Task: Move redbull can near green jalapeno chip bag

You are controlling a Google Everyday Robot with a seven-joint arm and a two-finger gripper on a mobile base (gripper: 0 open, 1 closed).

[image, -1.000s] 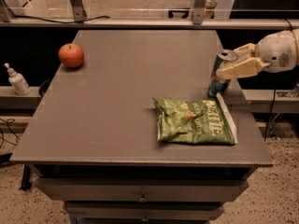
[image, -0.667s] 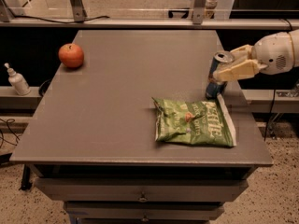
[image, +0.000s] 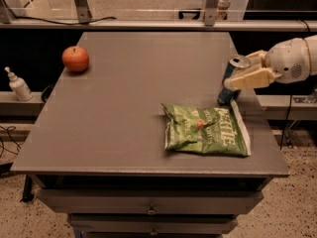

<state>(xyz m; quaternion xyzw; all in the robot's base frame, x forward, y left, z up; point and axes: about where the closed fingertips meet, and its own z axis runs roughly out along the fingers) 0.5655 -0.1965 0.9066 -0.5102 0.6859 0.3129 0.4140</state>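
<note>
The redbull can [image: 229, 87] stands near the table's right edge, just behind the upper right corner of the green jalapeno chip bag [image: 205, 130]. It is silver with blue on its lower half, and its top leans slightly right. The bag lies flat at the front right of the table. My gripper [image: 243, 69] reaches in from the right with its cream fingers [image: 247, 78] open around the can's upper part. The can's base is at or just above the table surface.
A red apple [image: 75, 59] sits at the table's [image: 124, 108] far left. A white pump bottle [image: 19, 85] stands on a ledge left of the table. Metal frame posts [image: 81, 4] rise behind the far edge. Drawers are below the front edge.
My gripper and the can have shifted slightly left and down, towards the chip bag's upper right corner. The bag has shifted slightly towards the front, and the apple has not moved.
</note>
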